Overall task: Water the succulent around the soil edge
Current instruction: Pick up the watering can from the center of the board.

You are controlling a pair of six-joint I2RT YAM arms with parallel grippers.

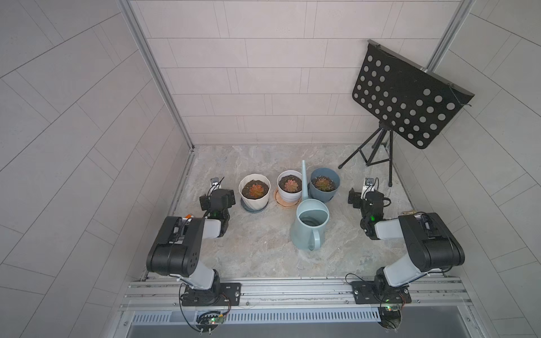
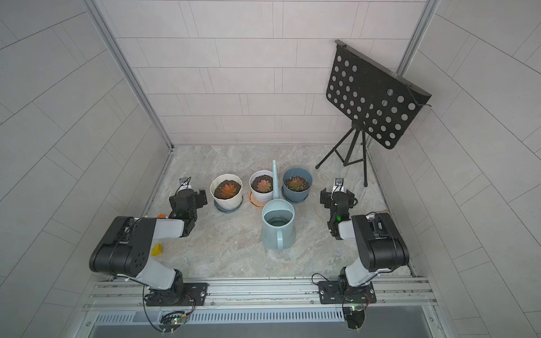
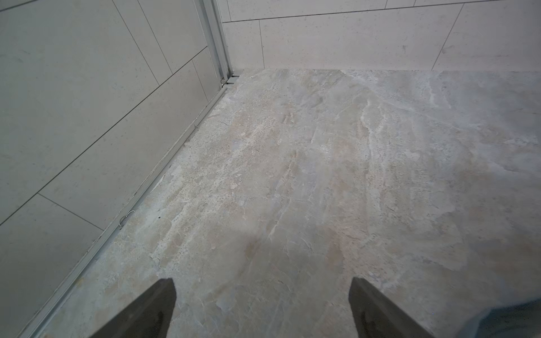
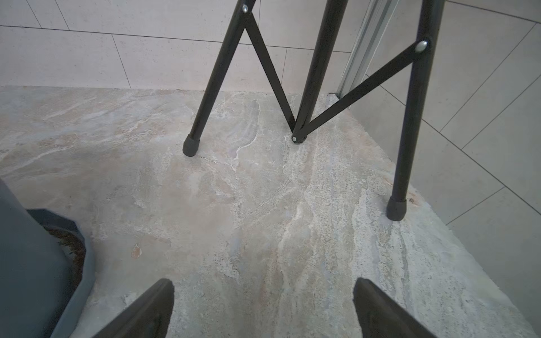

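Nothing has really started here. The left gripper (image 3: 262, 307) has its jaws spread wide over the bare stone-look tabletop (image 3: 322, 175), with nothing in them. The right gripper (image 4: 263, 307) is the same, wide apart and empty, facing the legs of the black perforated music stand (image 4: 405, 123).

Between the arms the pale blue plastic watering can (image 1: 310, 225) stands upright with water inside. Its handle faces the robot, and the long spout pokes up between the round white pot (image 1: 288, 196) and the blue-grey pot (image 1: 336, 179). A ribbed white pot (image 1: 254, 202) sits to their left.

Each pot holds a reddish rosette succulent (image 1: 256, 188) in dark soil, and I can't tell which one is meant. I'd call it zero progress: grabbing the can, lifting it and pouring round the soil edge are all left to do.
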